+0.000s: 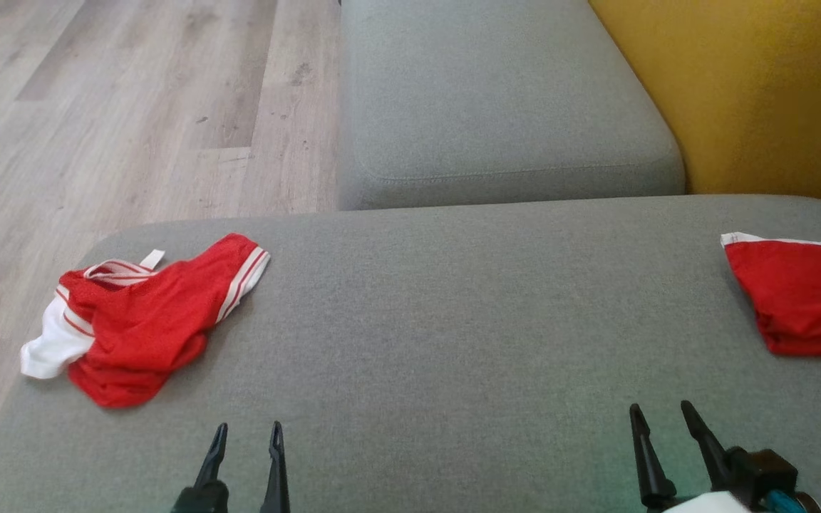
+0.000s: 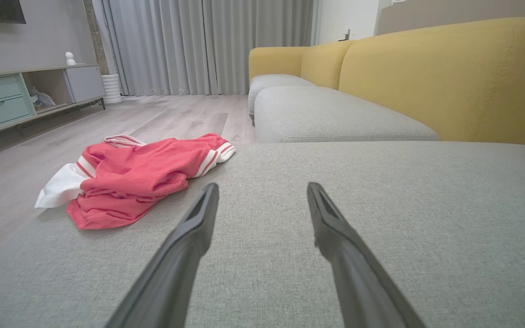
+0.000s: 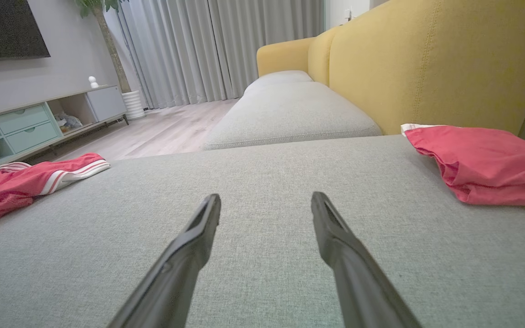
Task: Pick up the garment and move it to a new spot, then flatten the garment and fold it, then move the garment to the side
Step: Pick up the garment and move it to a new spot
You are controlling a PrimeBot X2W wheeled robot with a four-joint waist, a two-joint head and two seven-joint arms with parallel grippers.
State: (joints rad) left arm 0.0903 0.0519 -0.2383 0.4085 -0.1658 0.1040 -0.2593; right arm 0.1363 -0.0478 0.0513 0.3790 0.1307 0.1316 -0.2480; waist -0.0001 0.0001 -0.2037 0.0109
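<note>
Red garment (image 1: 147,320) crumpled at left edge of grey cushion (image 1: 453,299); left gripper (image 1: 248,427), right gripper (image 1: 660,407) spread apart.

Holds the left gripper (image 1: 249,427) at the bottom edge of the head view, left of centre, with 2 dark fingers pointing up the frame, tips parted and nothing between them. Holds the right gripper (image 1: 661,407) at the lower right, fingers leaning slightly left, likewise spread and empty, with a black wrist block (image 1: 760,470) and a sliver of pale forearm (image 1: 703,503) behind. Shows each pair rising in a wide V from the bottom of its wrist view.
</note>
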